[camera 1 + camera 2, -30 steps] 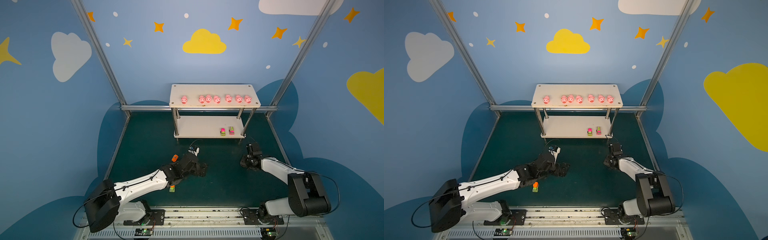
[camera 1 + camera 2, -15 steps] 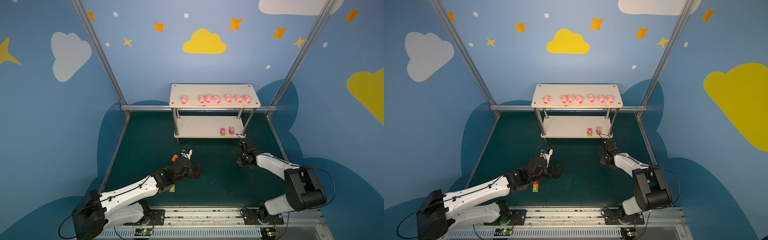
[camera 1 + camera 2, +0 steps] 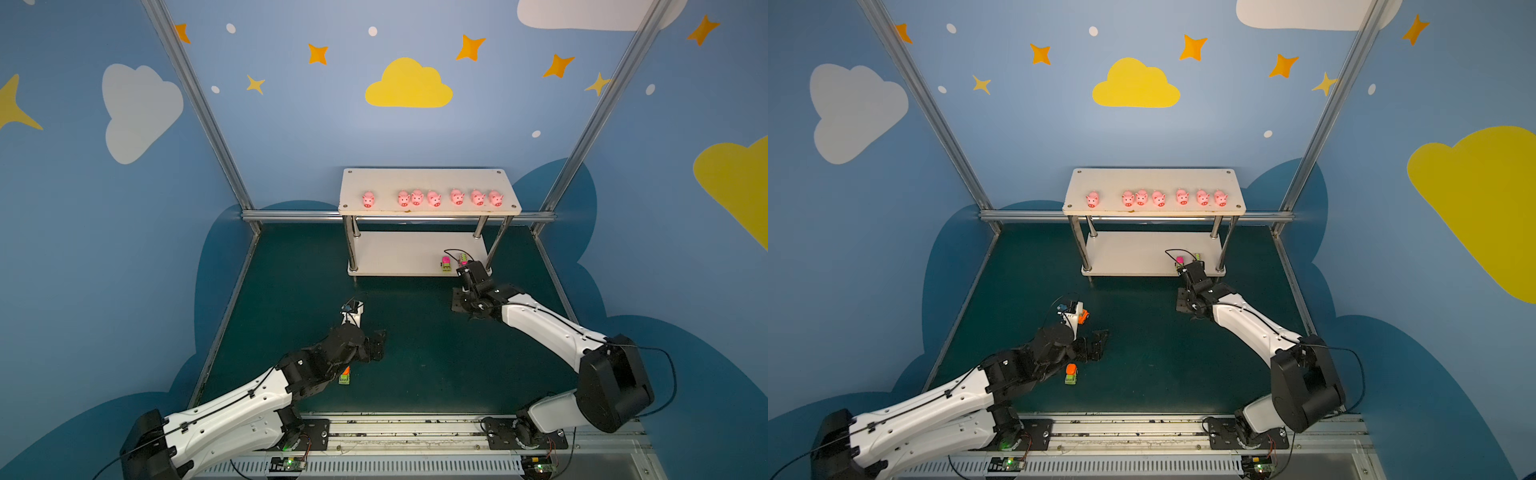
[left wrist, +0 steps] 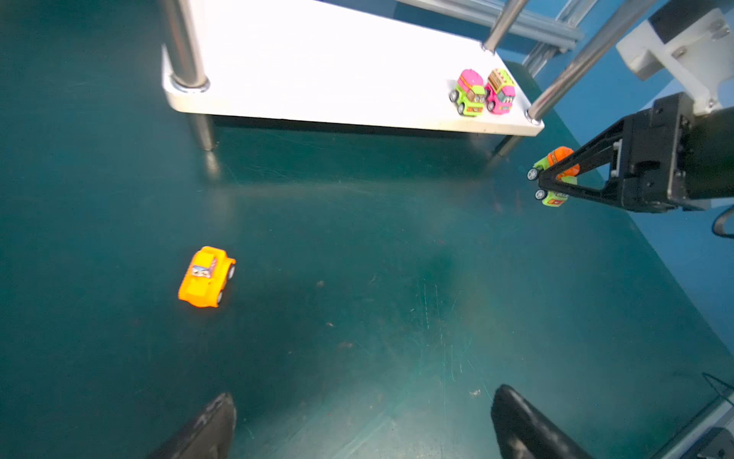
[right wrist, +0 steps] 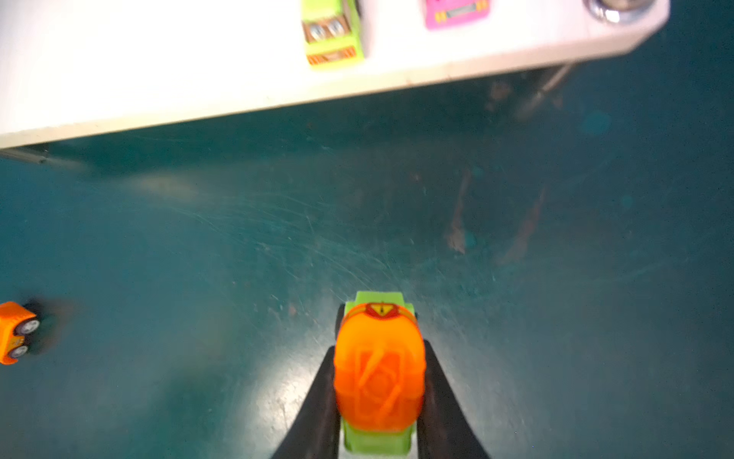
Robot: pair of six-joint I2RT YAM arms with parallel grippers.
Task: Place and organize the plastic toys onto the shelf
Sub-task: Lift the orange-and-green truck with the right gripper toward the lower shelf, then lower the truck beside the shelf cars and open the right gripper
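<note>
Toy truck (image 5: 377, 381), orange and green, sits pinched in the right gripper (image 5: 379, 347) beside the shelf (image 3: 395, 253); the left gripper (image 4: 363, 397) gapes wide over the green mat (image 4: 397, 278). Blue walls (image 3: 291, 137) stand around.

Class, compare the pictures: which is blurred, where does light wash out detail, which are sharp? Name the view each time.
Right wrist view: blurred throughout, shelf edge soft, bright sheen on the mat beside the held car. Left wrist view: sharper, but the shelf washes out to white. Both top views: evenly lit, pigs crisp.
</note>
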